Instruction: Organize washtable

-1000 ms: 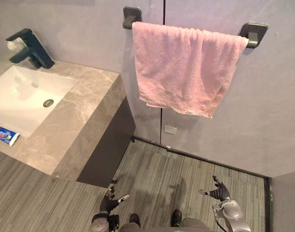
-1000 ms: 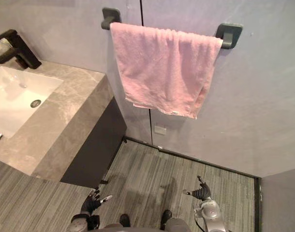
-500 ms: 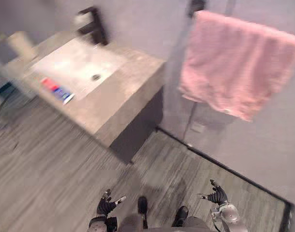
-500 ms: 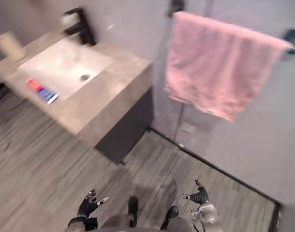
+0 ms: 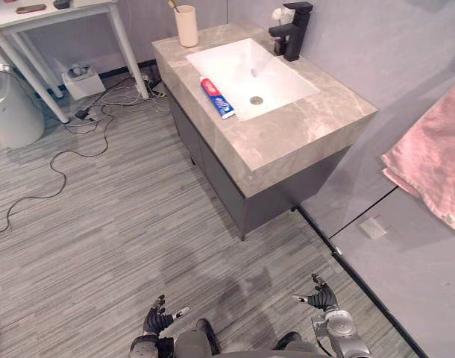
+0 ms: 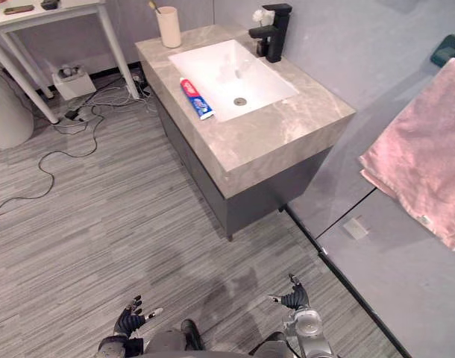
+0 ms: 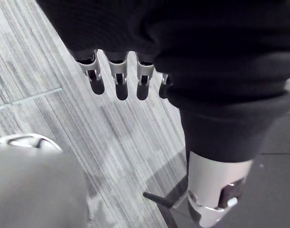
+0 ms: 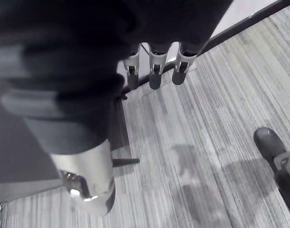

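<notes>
**Operator:** Where the left hand hangs low over the grey plank floor, what is its condition?

**Technician:** Its fingers are straight and spread, with nothing held. Well ahead of it and to its left stand a white table and a white bin.

**Operator:** Location of the washtable?

**Technician:** The washtable, a marble-patterned top on a dark cabinet, stands well ahead of both hands and far from either. On its top, from the left:
- a beige cup at the far corner;
- a toothpaste tube lying flat along the edge of the white basin;
- a black faucet behind the basin.

**Operator:** Right hand?

**Technician:** The right hand hangs low over the floor. Its digits are extended and relaxed, the palm is empty, and it touches nothing. Ahead of it and to its right a pink towel hangs against the grey wall, well apart from the hand.
</notes>
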Available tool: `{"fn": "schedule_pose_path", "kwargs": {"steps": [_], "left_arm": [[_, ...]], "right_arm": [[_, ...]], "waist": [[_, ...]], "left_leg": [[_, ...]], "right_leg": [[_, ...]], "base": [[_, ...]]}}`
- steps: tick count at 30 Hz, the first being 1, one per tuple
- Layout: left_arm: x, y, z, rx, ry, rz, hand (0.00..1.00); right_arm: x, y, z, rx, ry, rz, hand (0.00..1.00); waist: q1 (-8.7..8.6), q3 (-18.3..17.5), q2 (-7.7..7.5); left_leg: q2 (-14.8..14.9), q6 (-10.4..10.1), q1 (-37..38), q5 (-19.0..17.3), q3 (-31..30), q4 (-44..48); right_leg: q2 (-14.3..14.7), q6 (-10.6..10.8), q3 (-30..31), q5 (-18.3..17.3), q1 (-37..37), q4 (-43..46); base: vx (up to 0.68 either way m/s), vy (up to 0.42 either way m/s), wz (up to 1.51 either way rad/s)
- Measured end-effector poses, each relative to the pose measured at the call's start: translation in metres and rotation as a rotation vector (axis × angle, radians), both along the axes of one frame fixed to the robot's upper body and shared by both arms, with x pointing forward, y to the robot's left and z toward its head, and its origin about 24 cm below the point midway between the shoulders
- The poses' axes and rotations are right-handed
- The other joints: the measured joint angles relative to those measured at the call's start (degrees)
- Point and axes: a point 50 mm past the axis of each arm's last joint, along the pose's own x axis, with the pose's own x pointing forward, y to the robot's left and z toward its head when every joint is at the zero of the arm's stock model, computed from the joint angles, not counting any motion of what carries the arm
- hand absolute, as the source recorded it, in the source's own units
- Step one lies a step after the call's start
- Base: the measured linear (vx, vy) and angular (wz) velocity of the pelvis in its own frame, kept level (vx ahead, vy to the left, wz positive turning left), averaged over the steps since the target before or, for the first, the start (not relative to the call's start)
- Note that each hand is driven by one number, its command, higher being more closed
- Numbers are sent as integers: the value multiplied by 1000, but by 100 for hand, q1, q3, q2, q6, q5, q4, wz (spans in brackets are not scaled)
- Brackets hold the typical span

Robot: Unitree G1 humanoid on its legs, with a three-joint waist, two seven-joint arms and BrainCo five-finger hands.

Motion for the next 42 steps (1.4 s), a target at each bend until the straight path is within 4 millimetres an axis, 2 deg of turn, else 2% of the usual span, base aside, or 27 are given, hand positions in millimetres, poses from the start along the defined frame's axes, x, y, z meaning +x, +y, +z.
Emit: {"fn": "schedule_pose_path", "kwargs": {"steps": [3,5,7,8,9,10,12,14,15,18,19,20,22,24,25,28,29,31,32,33,34,35,37,38,39,41,42], "left_arm": [[1,3,1,5,-6,9,0],[3,3,3,8,-19,6,0],[5,5,8,14,-48,0,0],[3,6,9,18,-51,0,0],[1,8,10,24,-49,-1,0],[-2,8,9,23,-38,4,0],[-9,8,7,24,-11,12,0],[-7,5,7,18,-12,-1,0],[-5,3,7,15,-19,-6,0],[5,4,10,17,-45,-15,0],[9,-1,10,4,-57,-14,0],[8,-4,9,-6,-57,-6,0],[12,-14,13,-39,-95,15,0],[16,-22,17,-65,-129,27,0],[20,-26,19,-80,-147,20,0],[40,-27,29,-79,-220,5,0],[44,-28,30,-79,-229,2,0],[46,-27,32,-76,-238,-2,0],[41,-29,29,-83,-225,3,0],[45,-24,28,-68,-212,4,0],[48,-22,30,-64,-223,6,0],[52,-19,32,-58,-237,11,0],[49,-18,32,-54,-232,10,0],[43,-16,30,-47,-220,11,0],[39,-16,29,-46,-208,9,0],[41,-18,29,-44,-205,-23,0],[41,-21,29,-44,-202,-46,0]], "right_arm": [[-5,3,-5,5,38,24,0],[-12,2,-8,10,59,22,0],[-24,1,-13,12,90,12,0],[-26,1,-13,16,94,7,0],[-29,0,-14,23,100,-5,0],[-28,1,-14,24,96,-5,0],[-25,4,-12,39,76,-11,0],[-28,3,-12,49,69,-32,0],[-31,2,-11,49,68,-41,0],[-47,3,-10,59,63,-85,0],[-51,1,-10,60,62,-97,0],[-48,-1,-8,57,50,-99,0],[-40,2,-1,64,2,-90,0],[-43,8,-3,93,8,-100,0],[-45,13,-4,113,12,-111,0],[-44,11,-2,120,-1,-137,0],[-44,10,-2,124,-2,-147,0],[-45,10,-3,137,-4,-178,0],[-50,3,-2,128,-3,-202,0],[-48,13,-6,160,14,-200,0],[-43,16,-4,169,-1,-197,0],[-37,18,-2,177,-23,-191,0],[-34,17,1,177,-44,-188,0],[-32,16,3,173,-57,-186,0],[-32,16,4,170,-59,-183,0],[-36,17,2,166,-47,-178,0],[-41,18,0,160,-25,-172,0]], "waist": [[75,55,-70],[91,121,-232],[14,197,-390],[-53,211,-419],[-38,238,-477],[7,240,-487],[42,303,-397],[26,328,-356],[-9,301,-406],[-51,176,-583],[-40,142,-533],[-31,113,-450],[-39,189,-118],[-13,217,-108],[15,223,-126],[112,241,-179],[130,258,-207],[130,270,-226],[153,269,-154],[120,290,-385],[157,263,-464],[295,280,-471],[307,262,-484],[311,233,-430],[294,224,-422],[256,200,-513],[255,207,-511]], "left_leg": [[-232,115,-278,-257,-239,205],[-620,220,-347,-318,-529,208],[-1171,257,-418,-335,-1157,231],[-1256,339,-429,-382,-1274,254],[-1383,582,-407,-412,-1438,288],[-1428,649,-404,-404,-1531,309],[-1424,791,-209,-454,-1912,282],[-1437,750,-30,-507,-2120,215],[-1492,610,107,-559,-2316,148],[-1729,467,366,-803,-2632,150],[-1616,120,482,-1007,-2631,339],[-1480,-56,469,-1073,-2571,585],[-871,-325,37,-833,-1944,1983],[-405,-257,-332,92,-1436,3308],[-153,-52,-433,-196,-1239,3606],[143,-45,-1158,-603,-1209,3445],[152,-40,-1327,-612,-1203,3231],[33,-85,-1642,-493,-1221,1962],[-17,165,-1477,762,-1363,648],[-289,323,-1452,582,-1220,764],[-331,334,-1479,559,-1254,809],[-343,330,-1539,555,-1372,969],[-348,371,-1361,395,-1293,1191],[-314,295,-1064,5,-1206,1122],[-304,237,-849,-282,-1096,986],[-281,172,-512,-461,-730,811],[-251,190,-106,-574,-426,590]], "right_leg": [[-368,192,359,-337,-296,660],[-481,44,1408,-930,-692,1229],[-171,-425,2924,-1572,-1067,1674],[-138,-471,3090,-1679,-1061,1789],[-97,-492,3362,-1917,-1105,2101],[-39,-434,3441,-1962,-1191,2251],[455,-217,3529,-2105,-1486,2504],[743,-188,3576,-2087,-1687,2437],[960,-165,3746,-2069,-1778,2254],[968,-282,3873,-1911,-1788,2255],[1011,-454,3836,-1766,-1643,2236],[1095,-513,3782,-1798,-1529,2174],[1429,-593,3635,-1847,-1038,1906],[1515,-650,3684,-1861,-352,1469],[1516,-660,3763,-1867,-37,1289],[1365,-650,3950,-1873,413,828],[1292,-646,3942,-1875,486,770],[1037,-395,3888,-2012,705,762],[1005,-5,3871,-2245,848,848],[797,95,4049,-2406,909,776],[818,60,4118,-2358,853,682],[901,5,4266,-2118,686,561],[856,39,4402,-1919,725,650],[849,110,4692,-1839,703,860],[818,118,4880,-1844,544,1254],[610,327,5096,-1603,-199,2603],[483,291,5129,-930,-822,3708]], "base": [[-138,176,34],[-90,152,93],[62,82,167],[159,38,166],[144,5,103],[166,4,83],[205,33,65],[239,7,77],[248,-47,89],[419,-154,109],[483,-172,58],[508,-124,24],[492,-80,-5],[599,-45,-26],[497,-7,-30],[444,90,-25],[400,214,-3],[389,255,11],[450,314,22],[526,322,20],[426,241,3],[292,138,-30],[214,119,-59],[221,167,-90],[186,195,-106],[149,121,-97],[206,71,-108]]}}
